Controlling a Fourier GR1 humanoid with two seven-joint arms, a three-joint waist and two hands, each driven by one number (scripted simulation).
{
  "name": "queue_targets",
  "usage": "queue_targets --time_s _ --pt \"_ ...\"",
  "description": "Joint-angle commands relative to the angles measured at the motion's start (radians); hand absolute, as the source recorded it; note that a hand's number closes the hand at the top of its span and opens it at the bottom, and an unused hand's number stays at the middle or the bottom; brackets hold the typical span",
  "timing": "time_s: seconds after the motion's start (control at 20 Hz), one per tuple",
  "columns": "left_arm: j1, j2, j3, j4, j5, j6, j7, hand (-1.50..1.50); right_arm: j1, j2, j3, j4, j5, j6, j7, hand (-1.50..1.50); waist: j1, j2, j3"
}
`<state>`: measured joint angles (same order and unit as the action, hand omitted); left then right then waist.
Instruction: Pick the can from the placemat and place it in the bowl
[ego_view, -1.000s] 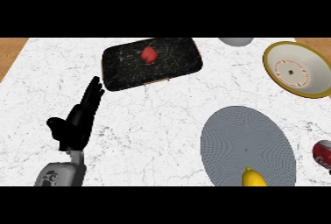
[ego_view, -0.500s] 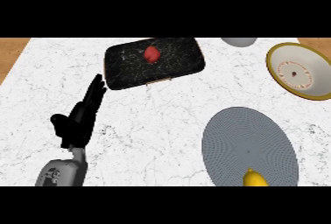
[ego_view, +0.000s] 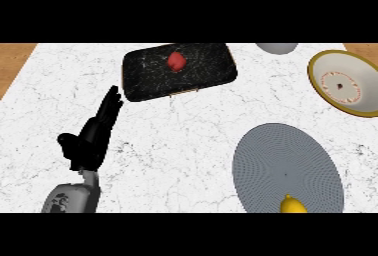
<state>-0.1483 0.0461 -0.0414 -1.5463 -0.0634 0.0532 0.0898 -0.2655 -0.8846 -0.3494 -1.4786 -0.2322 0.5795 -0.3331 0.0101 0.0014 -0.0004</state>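
Note:
A small red object (ego_view: 176, 61) lies on a black tray (ego_view: 179, 71) at the far middle of the marble counter. The bowl (ego_view: 345, 83), cream inside with a yellow rim, sits at the far right. My left hand (ego_view: 92, 136) rests on the left side with straight fingers pointing toward the tray's near left corner, a short way from it and holding nothing. My right hand shows nowhere in the head view.
A grey round placemat (ego_view: 287, 170) lies at the near right, with a yellow object (ego_view: 293, 205) at its near rim. A grey rounded object (ego_view: 277, 47) shows at the far edge. Wooden surface borders the counter at the far left and far right corners.
The view has shifted slightly, so the bowl and placemat sit a little further right. A red object at the right edge a second ago is out of view now. My left hand keeps its pose.

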Motion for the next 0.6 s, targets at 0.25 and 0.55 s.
queue_targets --time_s 0.25,0.55 --pt "-0.014 0.001 -0.002 -0.004 0.009 -0.018 0.003 0.0 -0.248 -0.041 0.121 0.277 0.382 -0.192 -0.108 1.5 0.038 0.011 0.001" --pt "-0.072 -0.007 -0.003 0.022 -0.016 0.007 0.03 0.0 -0.409 0.029 0.212 0.587 0.568 -0.334 -0.248 1.5 0.035 0.011 0.002"
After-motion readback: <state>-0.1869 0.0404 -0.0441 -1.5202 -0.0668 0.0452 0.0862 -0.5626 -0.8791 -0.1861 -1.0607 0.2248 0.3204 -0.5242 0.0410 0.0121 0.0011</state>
